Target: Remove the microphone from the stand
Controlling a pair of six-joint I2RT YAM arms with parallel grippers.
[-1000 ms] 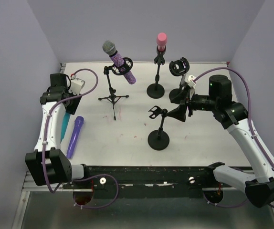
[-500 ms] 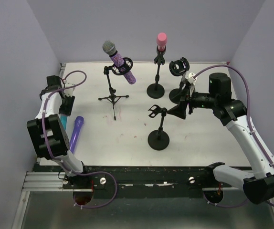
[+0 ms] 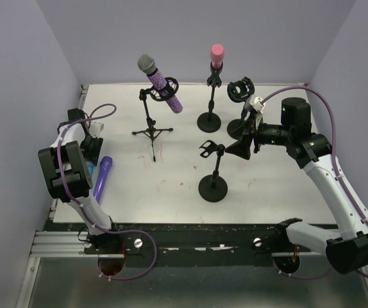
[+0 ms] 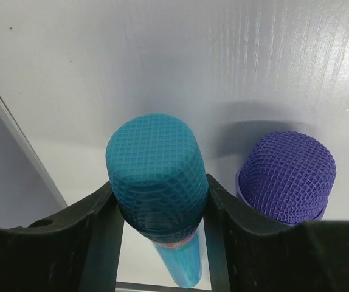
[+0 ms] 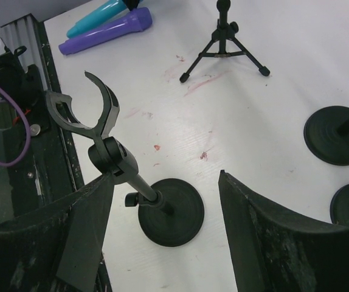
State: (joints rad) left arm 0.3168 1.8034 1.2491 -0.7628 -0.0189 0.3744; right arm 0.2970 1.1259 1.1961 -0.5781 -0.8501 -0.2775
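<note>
surface: white table [image 3: 184, 179], pink smudges | left tool [image 4: 162, 210] grasping teal microphone [image 4: 157, 176] | right tool [image 5: 162, 201] released

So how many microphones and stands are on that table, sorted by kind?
Microphones on stands: 2 (glittery purple microphone, pink microphone)
Microphones lying flat: 2 (teal microphone, purple microphone)
Stands: 4 (tripod stand, three round-base stands)
Total: 8

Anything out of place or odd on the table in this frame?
Faint reddish smears mark the white table near the tripod stand. Two microphones, teal and purple, lie flat at the left edge, off any stand, the left gripper straddling the teal one's head.
</note>
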